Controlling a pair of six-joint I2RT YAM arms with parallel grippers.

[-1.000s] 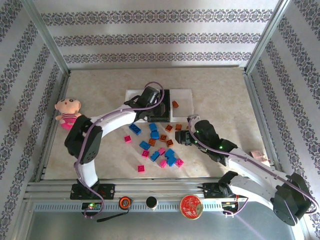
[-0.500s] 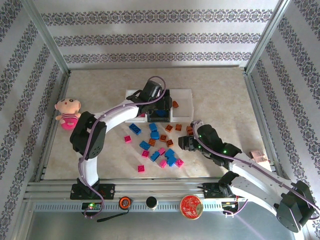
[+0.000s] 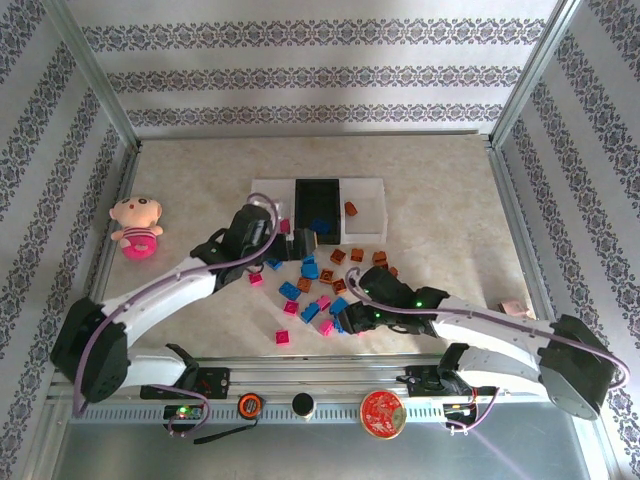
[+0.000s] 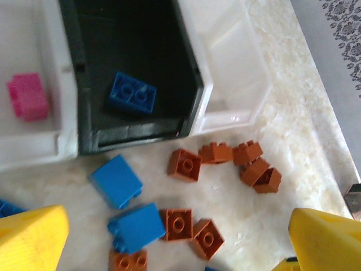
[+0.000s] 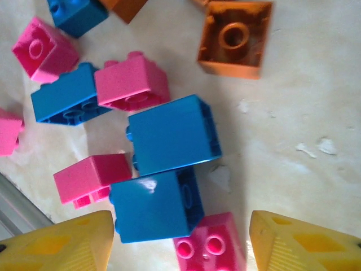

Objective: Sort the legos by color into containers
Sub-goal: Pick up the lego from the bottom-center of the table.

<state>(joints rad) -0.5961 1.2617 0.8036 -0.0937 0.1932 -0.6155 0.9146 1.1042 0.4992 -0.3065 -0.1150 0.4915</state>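
While most legos (image 3: 309,268) lie scattered on the table (image 3: 440,180) just before the containers (image 3: 370,195), one blue brick (image 4: 132,93) sits in the black middle tray (image 4: 135,34), a pink brick (image 4: 27,96) in the white tray (image 4: 48,34) beside it. Left gripper (image 4: 180,240) hangs wide open and empty above orange bricks (image 4: 184,165); right gripper (image 5: 180,243), jaws partly spread, holds nothing above blue and pink ones.

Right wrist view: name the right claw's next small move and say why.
Probably lower the right claw straight down and close on the square bright blue plastic brick. Its yellow fingers stand open and empty on either side of that brick, which lies loose on the table.
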